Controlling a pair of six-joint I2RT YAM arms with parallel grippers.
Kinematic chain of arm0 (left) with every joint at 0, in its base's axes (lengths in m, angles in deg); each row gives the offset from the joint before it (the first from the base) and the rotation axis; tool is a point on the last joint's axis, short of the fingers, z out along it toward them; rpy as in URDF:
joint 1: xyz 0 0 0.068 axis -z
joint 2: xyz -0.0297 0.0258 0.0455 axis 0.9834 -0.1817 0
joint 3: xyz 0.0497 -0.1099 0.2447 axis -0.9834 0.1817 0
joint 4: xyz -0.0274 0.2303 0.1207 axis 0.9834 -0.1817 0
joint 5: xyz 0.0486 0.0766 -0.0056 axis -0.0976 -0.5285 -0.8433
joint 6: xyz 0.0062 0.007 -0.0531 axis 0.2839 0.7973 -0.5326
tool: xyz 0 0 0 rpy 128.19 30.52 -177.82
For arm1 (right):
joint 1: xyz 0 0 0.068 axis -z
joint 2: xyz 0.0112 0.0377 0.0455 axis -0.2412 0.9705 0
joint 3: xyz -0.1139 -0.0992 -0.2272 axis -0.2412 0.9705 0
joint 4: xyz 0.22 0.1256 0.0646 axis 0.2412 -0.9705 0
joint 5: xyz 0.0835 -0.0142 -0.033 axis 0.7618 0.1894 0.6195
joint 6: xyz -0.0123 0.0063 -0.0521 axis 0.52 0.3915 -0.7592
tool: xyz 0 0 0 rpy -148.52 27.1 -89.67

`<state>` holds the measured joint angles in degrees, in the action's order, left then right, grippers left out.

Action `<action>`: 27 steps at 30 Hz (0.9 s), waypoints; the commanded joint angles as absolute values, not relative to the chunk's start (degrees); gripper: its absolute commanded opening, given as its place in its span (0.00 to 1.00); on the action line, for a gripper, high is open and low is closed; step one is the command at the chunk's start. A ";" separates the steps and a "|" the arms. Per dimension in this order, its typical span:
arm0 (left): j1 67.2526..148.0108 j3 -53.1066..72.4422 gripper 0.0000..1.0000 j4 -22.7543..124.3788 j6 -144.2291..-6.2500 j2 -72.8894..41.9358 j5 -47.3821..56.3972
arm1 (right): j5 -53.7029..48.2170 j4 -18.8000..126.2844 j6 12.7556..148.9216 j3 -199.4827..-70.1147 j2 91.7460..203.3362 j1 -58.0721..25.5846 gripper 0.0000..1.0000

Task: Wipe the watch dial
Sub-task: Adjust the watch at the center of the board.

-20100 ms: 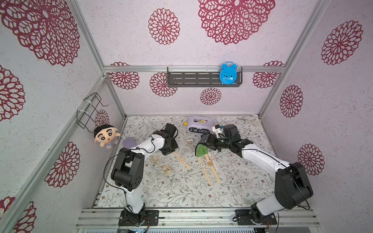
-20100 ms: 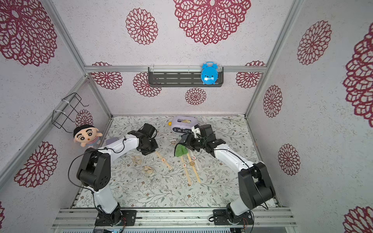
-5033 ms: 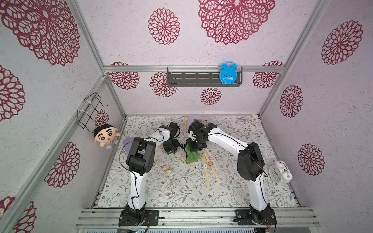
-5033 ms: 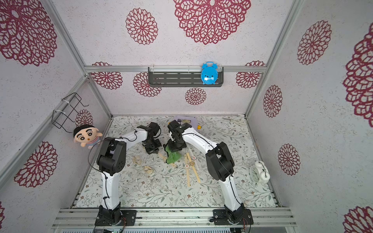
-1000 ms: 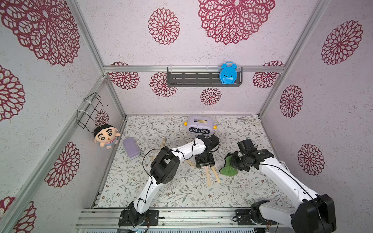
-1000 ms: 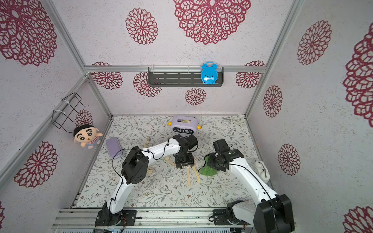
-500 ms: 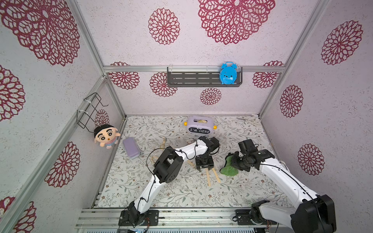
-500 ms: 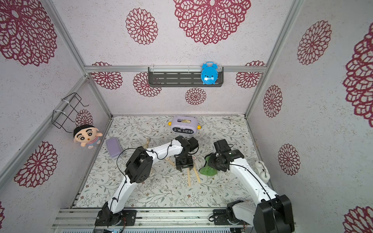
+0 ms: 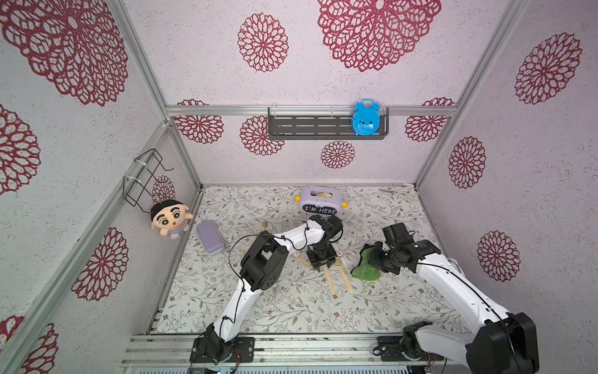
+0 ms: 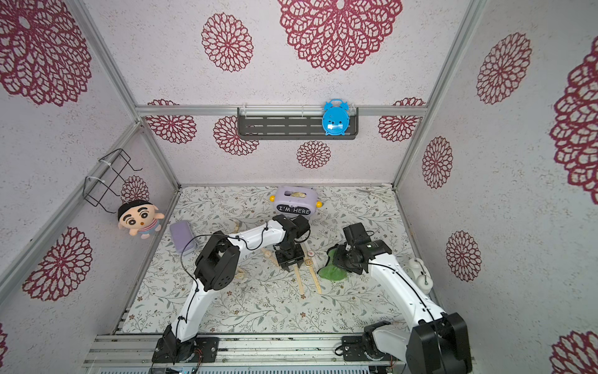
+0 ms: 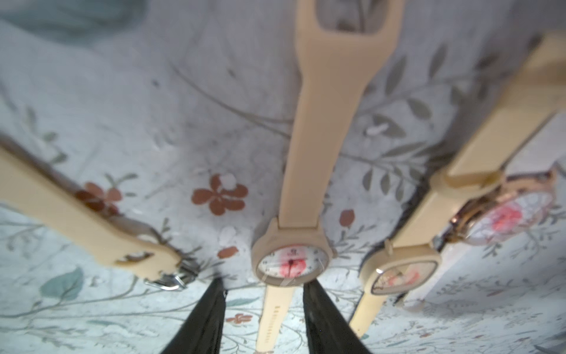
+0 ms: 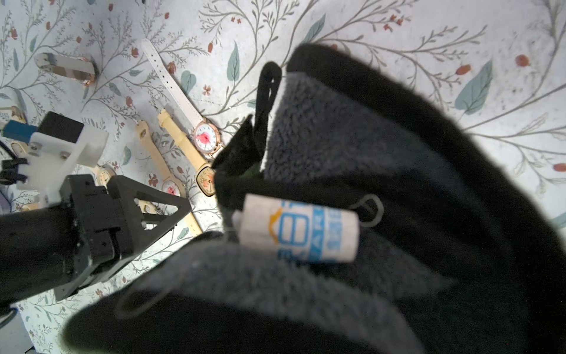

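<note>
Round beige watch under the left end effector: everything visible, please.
The round beige watch lies flat, dial up, on the floral table cover. Case and strap look like matte beige rubber; the strap runs straight out both ways. The white dial has dark markers and a red smear near its centre. The left end effector straddles the strap beside the case, jaws apart, no contact visible.

White letters "I'M HERE" stand on the dark panel [image 9: 319,210] of the lilac box [image 9: 318,194], well beyond the left jaws; the white tag [image 12: 298,233] on the cloth [image 12: 337,147] bears blue print under an orange mark, unreadable; the watch dial [image 11: 291,265], just beyond the left jaws, shows hour figures too blurred to read.
</note>
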<state>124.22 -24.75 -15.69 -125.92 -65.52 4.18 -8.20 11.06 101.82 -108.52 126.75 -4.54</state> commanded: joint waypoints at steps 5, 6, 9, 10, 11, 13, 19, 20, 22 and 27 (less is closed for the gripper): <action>118.90 -17.84 0.43 -5.80 -130.12 -66.54 0.48 | -6.11 12.92 100.47 -110.49 126.86 -4.13 0.00; 118.44 -17.59 0.43 -4.98 -130.60 -66.48 0.65 | -6.08 12.89 100.36 -110.73 127.16 -4.07 0.00; 117.47 -16.89 0.42 -2.57 -132.38 -66.30 1.00 | -5.87 12.89 99.78 -111.60 127.97 -4.11 0.00; 117.19 -16.88 0.41 -1.85 -132.71 -66.26 1.08 | -5.78 12.89 99.63 -111.81 128.28 -4.09 0.00; 117.10 -17.06 0.41 -1.51 -132.89 -66.34 1.22 | -5.76 12.80 99.50 -112.00 128.45 -4.11 0.00; 117.13 -18.58 0.40 -2.12 -132.50 -66.59 0.94 | -5.68 12.71 99.22 -112.39 128.75 -4.11 0.00; 118.15 -25.32 0.45 -11.72 -127.45 -64.18 -3.76 | -5.78 12.53 98.79 -113.17 129.02 -4.12 0.00; 118.33 -26.26 0.45 -13.85 -126.53 -63.70 -4.79 | -5.73 12.64 98.81 -113.24 129.07 -4.07 0.00; 118.27 -27.61 0.45 -17.50 -124.49 -62.52 -6.16 | -5.67 12.84 98.74 -113.42 129.40 -4.12 0.00; 117.70 -27.88 0.36 -19.18 -120.41 -60.80 -8.96 | -5.25 13.55 98.79 -114.01 130.35 -4.14 0.00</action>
